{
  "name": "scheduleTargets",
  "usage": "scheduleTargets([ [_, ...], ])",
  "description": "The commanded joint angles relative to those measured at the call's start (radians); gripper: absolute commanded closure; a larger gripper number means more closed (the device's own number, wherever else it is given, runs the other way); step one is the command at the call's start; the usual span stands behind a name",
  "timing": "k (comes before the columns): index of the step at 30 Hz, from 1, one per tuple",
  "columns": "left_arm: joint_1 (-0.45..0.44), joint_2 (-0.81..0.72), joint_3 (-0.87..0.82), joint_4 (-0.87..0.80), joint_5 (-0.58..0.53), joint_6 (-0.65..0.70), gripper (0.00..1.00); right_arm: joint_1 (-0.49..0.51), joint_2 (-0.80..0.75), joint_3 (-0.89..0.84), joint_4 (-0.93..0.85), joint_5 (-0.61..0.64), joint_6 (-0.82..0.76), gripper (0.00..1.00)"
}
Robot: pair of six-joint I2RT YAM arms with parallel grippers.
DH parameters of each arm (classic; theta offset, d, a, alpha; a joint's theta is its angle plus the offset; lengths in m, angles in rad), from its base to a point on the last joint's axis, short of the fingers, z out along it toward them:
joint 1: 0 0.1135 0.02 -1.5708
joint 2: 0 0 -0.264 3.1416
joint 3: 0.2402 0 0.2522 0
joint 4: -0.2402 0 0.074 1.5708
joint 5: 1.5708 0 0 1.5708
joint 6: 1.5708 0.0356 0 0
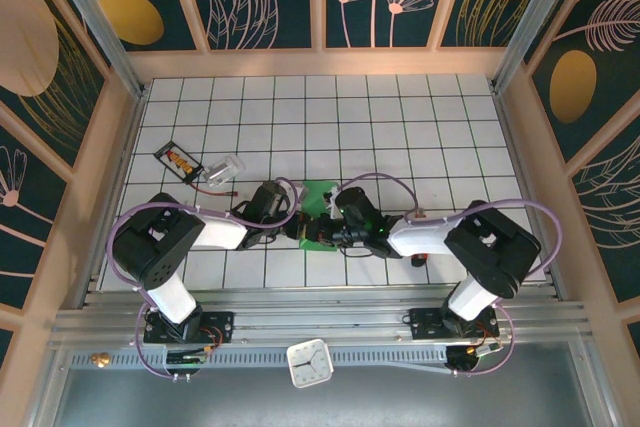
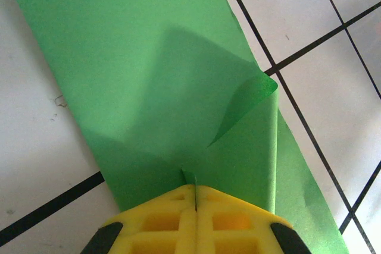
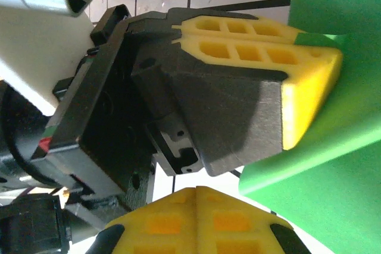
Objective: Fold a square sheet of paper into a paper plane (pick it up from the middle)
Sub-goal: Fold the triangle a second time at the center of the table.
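Observation:
The square sheet of paper (image 1: 322, 197) is a creased bright-green shape lying on the white grid table between the two arms. In the left wrist view the paper (image 2: 149, 69) runs as a wide folded strip with one corner flap curled up (image 2: 253, 96). My left gripper (image 2: 195, 190) is shut on a thin raised ridge of it at the near edge. From above, the left gripper (image 1: 303, 227) sits at the paper's lower left. My right gripper (image 3: 196, 191) is shut with nothing between its fingers. It points at the left gripper (image 3: 324, 46) from close by and is beside the paper (image 3: 333, 176).
A black packet with orange contents (image 1: 178, 160) and a clear plastic piece (image 1: 226, 168) lie on the table at the left. A small white clock (image 1: 309, 362) sits on the near rail. Wooden walls (image 1: 320, 62) border the grid table.

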Motion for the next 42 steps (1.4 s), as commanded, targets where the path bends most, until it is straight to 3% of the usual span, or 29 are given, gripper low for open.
scheduleTargets([
  [1,0.001,0.042,-0.011,-0.114,0.007,-0.011,1.0,0.005,0.046,-0.015,0.087,0.05,0.049,1.0],
  [14,0.002,0.046,-0.012,-0.115,0.005,-0.01,1.0,0.01,0.152,0.018,0.115,0.013,0.082,1.0],
  [30,0.002,0.065,-0.012,-0.115,-0.004,-0.01,1.0,0.014,0.032,-0.069,0.155,0.061,0.092,1.0],
  [42,0.001,0.07,-0.016,-0.112,-0.004,-0.01,1.0,0.025,0.082,-0.051,0.205,0.06,0.128,1.0],
])
